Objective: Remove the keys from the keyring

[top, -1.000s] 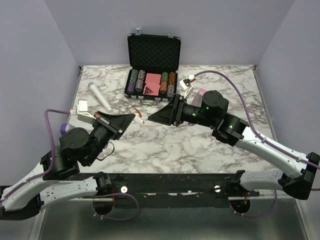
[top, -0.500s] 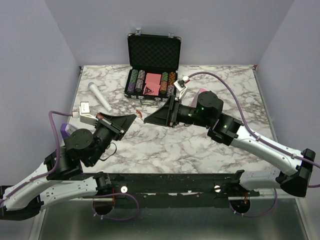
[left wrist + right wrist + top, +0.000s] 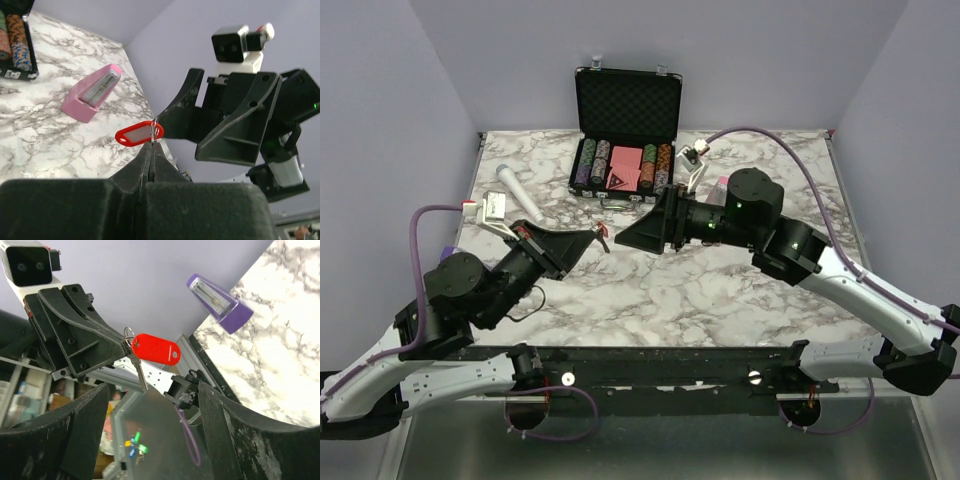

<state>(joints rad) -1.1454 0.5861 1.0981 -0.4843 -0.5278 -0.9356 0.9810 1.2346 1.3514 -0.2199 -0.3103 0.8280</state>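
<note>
My left gripper (image 3: 597, 233) is shut on the silver split ring of the keyring (image 3: 139, 134), a red oval tag, and holds it in the air above the marble table. In the right wrist view the red keyring (image 3: 156, 348) hangs sideways from the left fingertips (image 3: 119, 341). A silver key (image 3: 139, 372) dangles below the ring. My right gripper (image 3: 624, 240) is open and empty, facing the keyring from the right. Its fingers (image 3: 84, 430) stand wide on either side of the key, a short way off. The key is hidden in the left wrist view.
An open black case of poker chips (image 3: 625, 165) stands at the back. A white microphone (image 3: 520, 193) lies at the left. A pink metronome (image 3: 92, 93) lies behind the right arm. A purple metronome (image 3: 217, 302) lies near the left edge.
My left gripper has stayed nearly in place with the keyring. My right gripper has barely moved, but has opened wider.
</note>
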